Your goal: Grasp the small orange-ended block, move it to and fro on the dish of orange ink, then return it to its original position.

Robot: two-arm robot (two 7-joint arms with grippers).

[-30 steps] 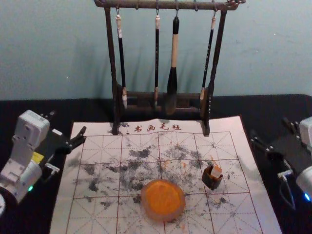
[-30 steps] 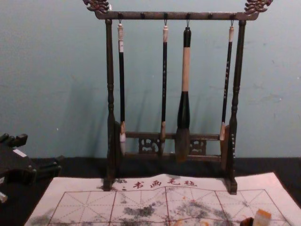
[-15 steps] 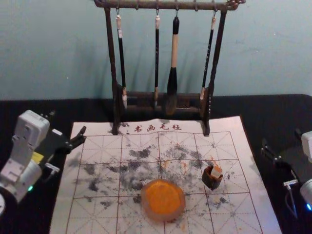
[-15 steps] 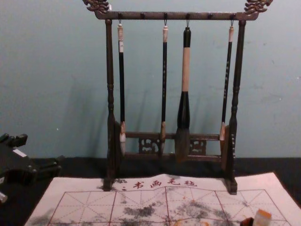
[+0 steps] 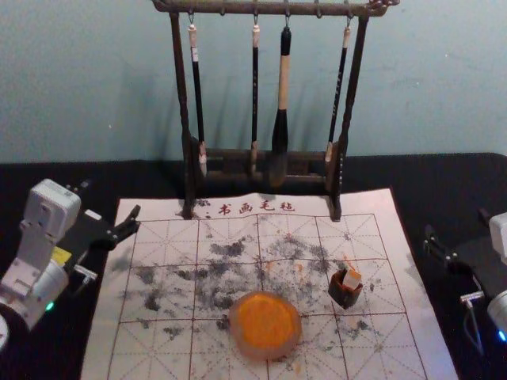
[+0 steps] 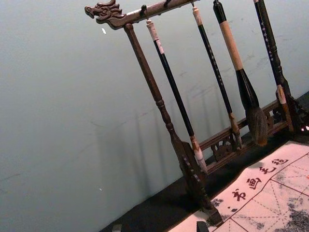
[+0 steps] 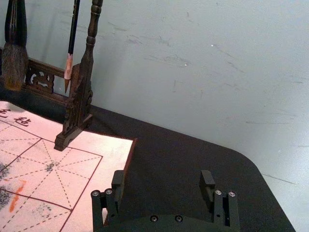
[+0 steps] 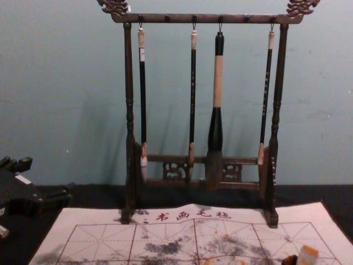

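Note:
The small pale block with an orange end (image 5: 352, 279) leans in a dark little holder (image 5: 344, 296) on the right half of the mat; the chest view catches the block (image 8: 308, 255) at its lower right. Left of it and nearer lies the round dish of orange ink (image 5: 265, 324). My right gripper (image 5: 456, 222) is off the mat's right side, away from the block, and the right wrist view has this gripper (image 7: 162, 177) open and empty over black table. Parked at the mat's far-left corner is my left gripper (image 5: 110, 198), also open; its tips edge into the left wrist view (image 6: 159, 227).
A dark wooden rack (image 5: 345, 150) with several hanging brushes stands at the mat's back edge. The ink-stained calligraphy mat (image 5: 158, 348) lies on the black table (image 5: 71, 348), in front of a wall.
Over the last second my right gripper has shifted a little outward to the right and nearer the body, then held still. The left gripper, block and dish have stayed where they were.

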